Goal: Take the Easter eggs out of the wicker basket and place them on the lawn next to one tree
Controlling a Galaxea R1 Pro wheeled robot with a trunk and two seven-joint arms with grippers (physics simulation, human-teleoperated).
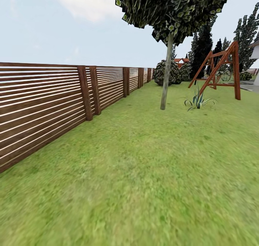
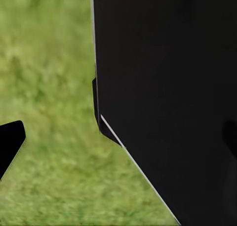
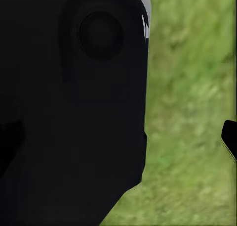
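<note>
**Crossing the lawn, basket not yet found**

Travel stage by the look of it: open lawn point(image 1: 144, 174) across the lower frame, fence point(image 1: 43, 102) at left, one pale-trunked tree point(image 1: 166, 70) upper centre, swing frame point(image 1: 221, 70) upper right. No eggs or basket to be seen here. Wrist views blocked by dark robot body over grass; cannot tell whether either gripper is wide, narrow or holding anything. Next, probably: turn to locate the basket, then drive up close enough to reach in.

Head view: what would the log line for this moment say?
phase: crossing lawn | ahead: tree | left: fence | right: swing frame
</note>
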